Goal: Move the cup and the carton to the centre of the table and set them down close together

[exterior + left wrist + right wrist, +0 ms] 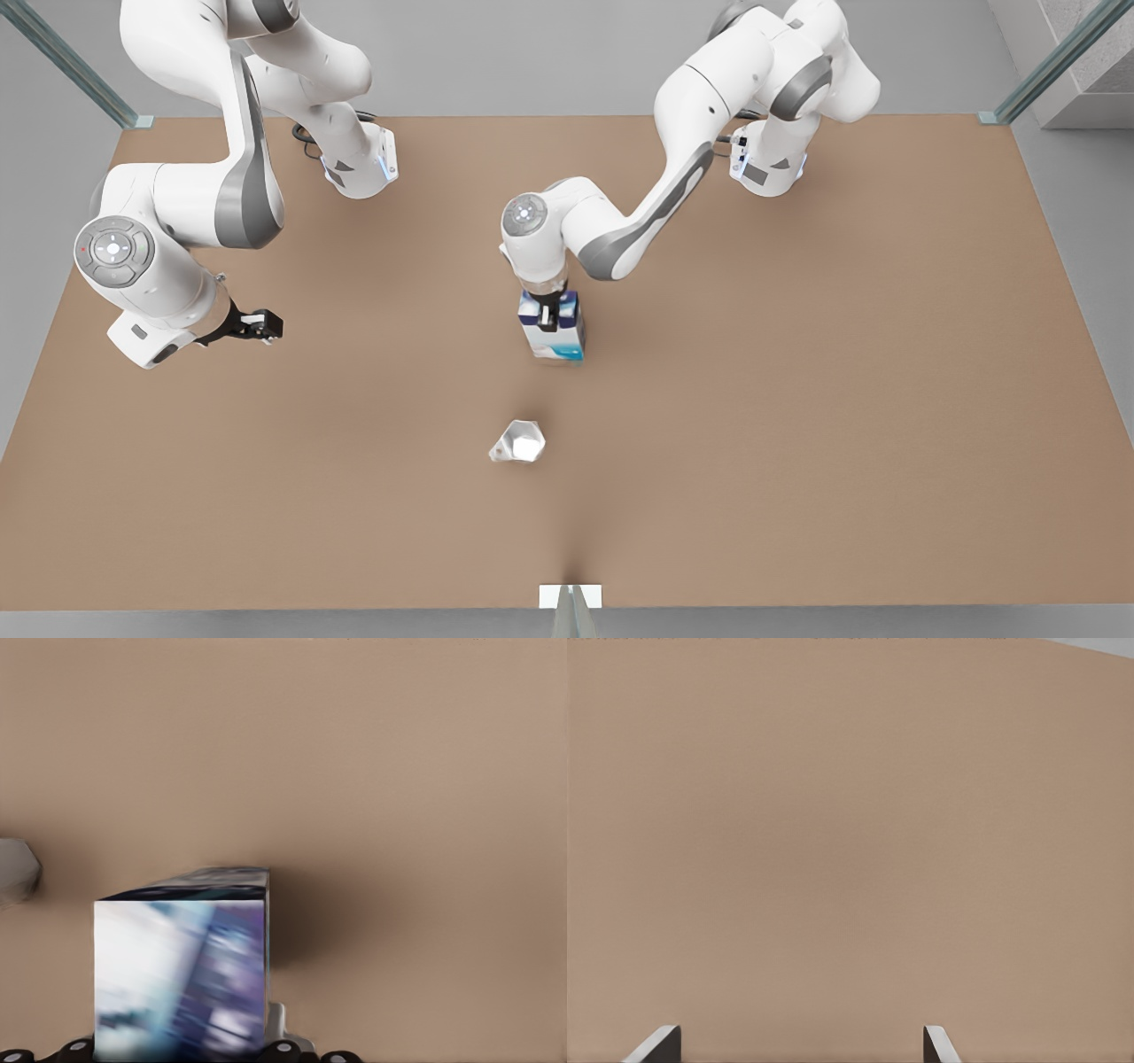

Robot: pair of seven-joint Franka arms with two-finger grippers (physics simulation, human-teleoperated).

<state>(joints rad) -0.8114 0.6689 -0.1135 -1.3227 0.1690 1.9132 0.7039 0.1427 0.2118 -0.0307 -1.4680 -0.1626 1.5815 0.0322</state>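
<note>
Basically the left gripper [550,316] comes down from above and is clamped on the carton [554,330], which is upright near the table's [797,399] middle; whether it rests on the surface or hangs just above, I can't tell. The cup [517,441] sits near it, apart, toward the front edge, probably the next pick. The right gripper [257,327] waits at the front view's left, fingers spread, empty. Plain tan tabletop, grey floor around.
</note>
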